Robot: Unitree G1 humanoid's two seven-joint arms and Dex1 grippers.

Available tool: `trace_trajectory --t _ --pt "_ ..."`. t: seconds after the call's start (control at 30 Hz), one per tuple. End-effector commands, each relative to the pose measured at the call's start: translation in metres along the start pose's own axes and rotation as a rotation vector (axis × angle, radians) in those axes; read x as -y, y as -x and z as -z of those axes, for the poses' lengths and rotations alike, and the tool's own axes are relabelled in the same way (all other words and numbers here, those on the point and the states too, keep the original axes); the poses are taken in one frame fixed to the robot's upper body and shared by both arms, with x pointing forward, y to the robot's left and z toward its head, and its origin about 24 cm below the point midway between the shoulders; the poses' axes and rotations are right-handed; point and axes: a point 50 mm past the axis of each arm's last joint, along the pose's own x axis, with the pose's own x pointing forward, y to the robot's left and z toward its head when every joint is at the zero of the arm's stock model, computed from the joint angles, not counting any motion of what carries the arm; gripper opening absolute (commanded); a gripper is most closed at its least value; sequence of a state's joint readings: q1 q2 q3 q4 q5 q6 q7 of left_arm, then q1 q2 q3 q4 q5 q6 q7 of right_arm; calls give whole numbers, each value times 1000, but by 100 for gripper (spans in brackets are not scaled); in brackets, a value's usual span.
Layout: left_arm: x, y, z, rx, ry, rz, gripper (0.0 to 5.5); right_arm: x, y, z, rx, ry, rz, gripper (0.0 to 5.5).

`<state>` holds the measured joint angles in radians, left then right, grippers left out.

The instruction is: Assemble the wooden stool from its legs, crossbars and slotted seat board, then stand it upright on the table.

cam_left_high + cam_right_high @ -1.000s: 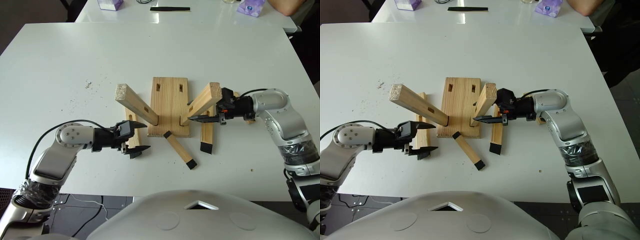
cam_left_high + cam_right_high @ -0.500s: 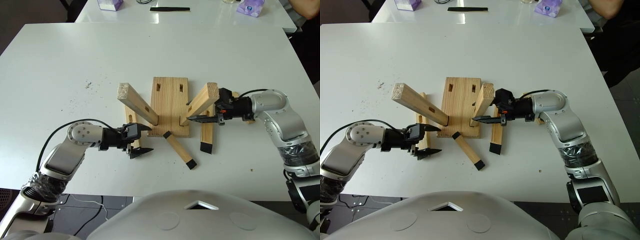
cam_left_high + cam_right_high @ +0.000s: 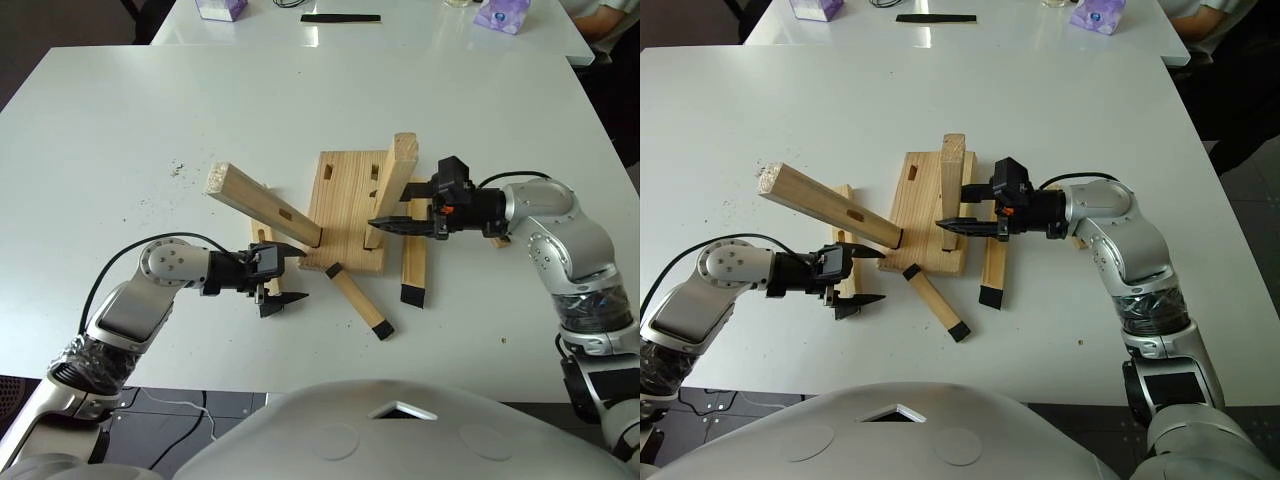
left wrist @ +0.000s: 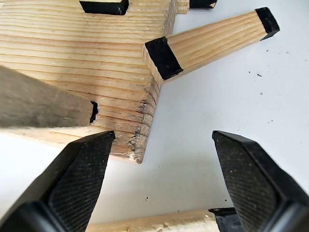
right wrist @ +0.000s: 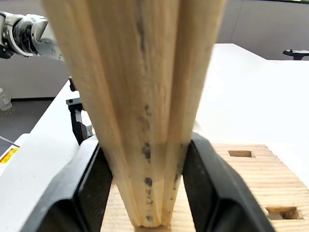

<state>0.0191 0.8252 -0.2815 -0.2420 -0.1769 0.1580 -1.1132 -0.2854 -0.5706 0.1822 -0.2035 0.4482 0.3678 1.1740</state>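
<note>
My right gripper [image 3: 385, 222] squeezes the right leg [image 3: 394, 180], now standing straighter than before; the seat board [image 3: 345, 212] has turned. My left gripper [image 3: 288, 273] sits wide open beside it.

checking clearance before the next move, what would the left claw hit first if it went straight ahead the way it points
Most likely the near corner of the pale slotted wooden seat board, just ahead of the open left claw; the short black-tipped wooden crossbar lies beyond it. Depth is unclear.
</note>
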Motion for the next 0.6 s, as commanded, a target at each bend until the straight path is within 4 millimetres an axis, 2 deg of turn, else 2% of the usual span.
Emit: trace_trajectory --t 0.03,0.13,0.23,0.43,0.6 --pt "8 0 26 -138 86 22 377 -10 0 19 -149 117 -62 199" --pt "8 1 25 -142 82 24 377 -16 1 29 -212 180 -98 199" --pt "7 1 26 -149 81 26 377 -17 2 27 -182 189 -98 199" --pt "6 2 28 -176 84 33 377 -6 -1 0 54 52 -16 199" --pt "5 3 29 -185 85 38 377 -3 -3 9 33 -31 10 199"
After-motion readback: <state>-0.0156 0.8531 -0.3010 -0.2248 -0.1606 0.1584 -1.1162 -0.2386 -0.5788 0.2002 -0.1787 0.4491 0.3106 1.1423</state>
